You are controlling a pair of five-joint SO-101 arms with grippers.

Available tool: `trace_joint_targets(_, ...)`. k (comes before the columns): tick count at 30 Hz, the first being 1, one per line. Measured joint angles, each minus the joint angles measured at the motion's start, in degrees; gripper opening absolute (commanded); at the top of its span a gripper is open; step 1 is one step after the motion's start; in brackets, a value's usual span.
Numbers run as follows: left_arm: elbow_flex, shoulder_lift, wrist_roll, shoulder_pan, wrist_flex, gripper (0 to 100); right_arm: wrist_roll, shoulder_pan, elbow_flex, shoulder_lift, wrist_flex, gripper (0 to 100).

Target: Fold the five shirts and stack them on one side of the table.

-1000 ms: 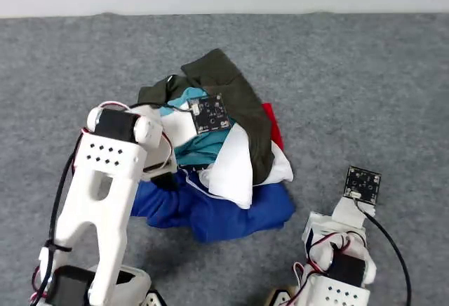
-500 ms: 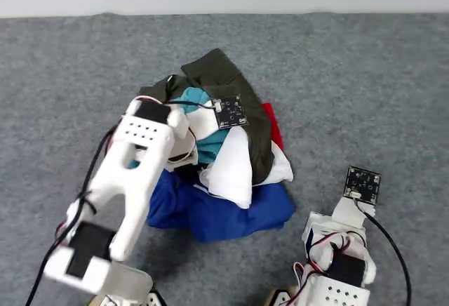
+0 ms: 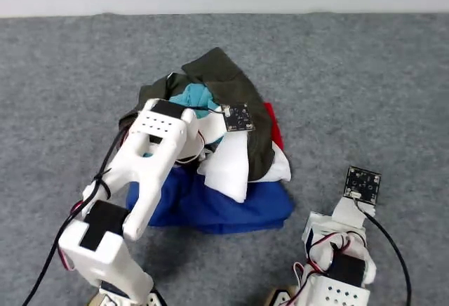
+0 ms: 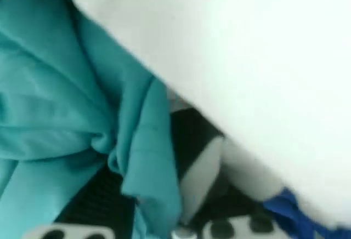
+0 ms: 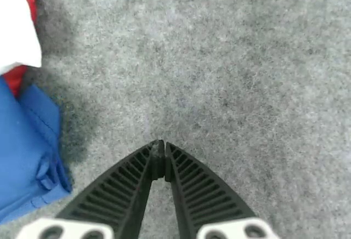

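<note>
Left wrist view: teal shirt (image 4: pixel 60 113) right against left tool (image 4: pixel 145 195).

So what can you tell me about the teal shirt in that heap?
The teal shirt is soft, thin-looking cloth, crumpled and unfolded, near the top of the pile. Just a bunched patch shows: the dark green shirt wraps around its far side and the white shirt lies against its near side. The left gripper sits among its folds, which drape over it.
</note>
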Motion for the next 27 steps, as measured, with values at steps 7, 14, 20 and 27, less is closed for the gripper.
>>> trace_joint_targets(7, -3.60, -13.71, 1.93, -0.97, 6.24, 0, 0.00, 0.00, 0.00, 0.00, 0.00, 0.9)
trace_joint_targets(14, -3.60, -31.12, 7.56, -7.74, 6.24, 0, 0.00, 0.00, 0.00, 0.00, 0.00, 0.9)
trace_joint_targets(20, -3.60, -42.20, 7.91, -18.81, 4.92, 0, 0.00, 0.00, 0.00, 0.00, 0.00, 0.9)
trace_joint_targets(27, -2.90, -44.48, 7.91, -36.75, -2.90, 0, 0.00, 0.00, 0.00, 0.00, 0.00, 0.9)
